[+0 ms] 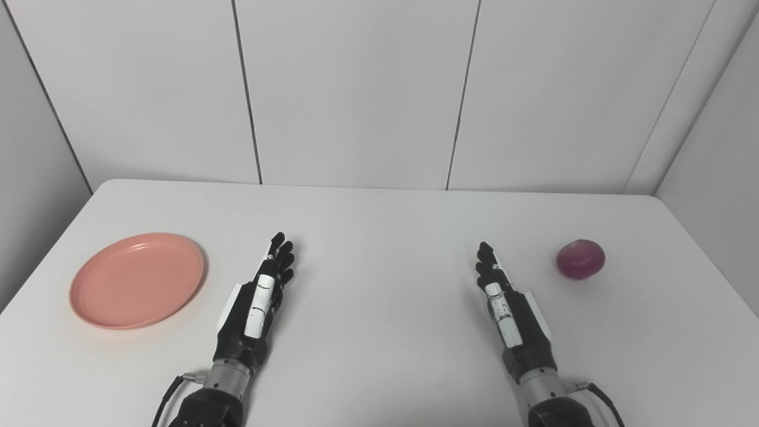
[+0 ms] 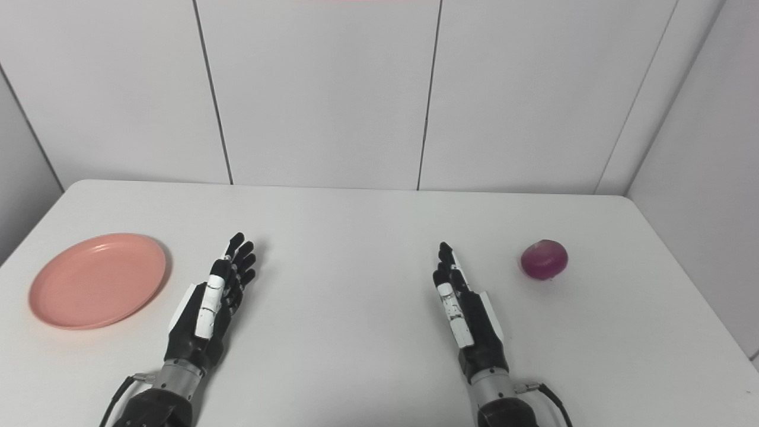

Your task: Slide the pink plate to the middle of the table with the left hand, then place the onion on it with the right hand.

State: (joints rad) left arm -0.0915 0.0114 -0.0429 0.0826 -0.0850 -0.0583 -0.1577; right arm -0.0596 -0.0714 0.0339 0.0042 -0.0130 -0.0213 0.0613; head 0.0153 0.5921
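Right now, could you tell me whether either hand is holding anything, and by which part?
Nothing is held. The left hand and right hand are open, apart from the pink plate and onion.

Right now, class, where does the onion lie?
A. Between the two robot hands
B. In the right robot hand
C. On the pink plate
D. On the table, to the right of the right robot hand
D: the onion rests on the bare table, apart from the open right robot hand.
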